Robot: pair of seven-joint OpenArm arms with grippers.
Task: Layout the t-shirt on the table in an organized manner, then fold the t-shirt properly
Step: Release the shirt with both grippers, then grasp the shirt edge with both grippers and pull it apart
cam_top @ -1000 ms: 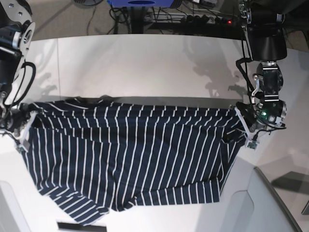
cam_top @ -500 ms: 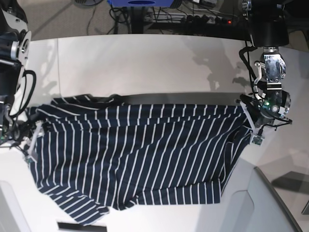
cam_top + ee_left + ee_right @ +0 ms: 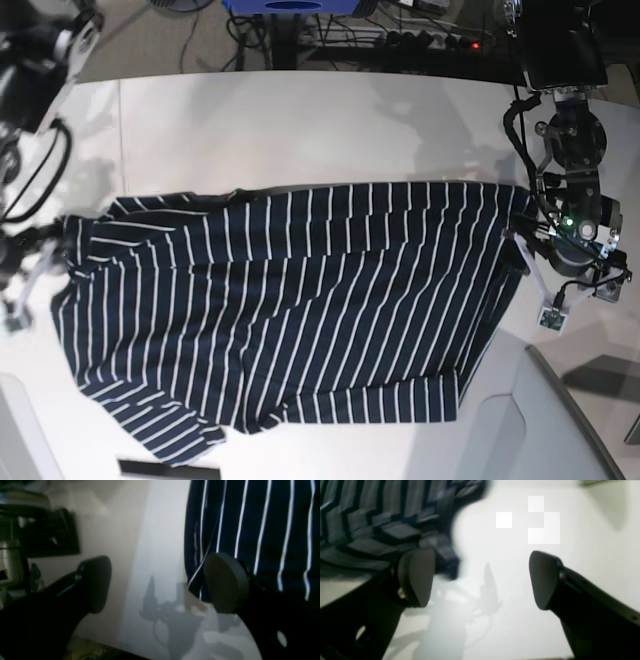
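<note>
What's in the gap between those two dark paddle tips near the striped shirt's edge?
Only bare white table with shadows, as the right wrist view shows; the right gripper stands open, and the t-shirt lies behind one fingertip.

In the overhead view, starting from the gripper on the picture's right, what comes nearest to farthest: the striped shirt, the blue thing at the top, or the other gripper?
From the left gripper:
1. t-shirt, right beside it.
2. blue object, top edge, beyond the table.
3. right gripper, opposite side.

Striped t-shirt [image 3: 290,310] spread across the white worktop [image 3: 300,130].

The dark navy shirt with thin white stripes lies mostly flat, its long top edge running nearly straight across the worktop's middle. Its lower edge is uneven, with a bunched flap at one bottom corner and a folded-under edge at the other side.
</note>
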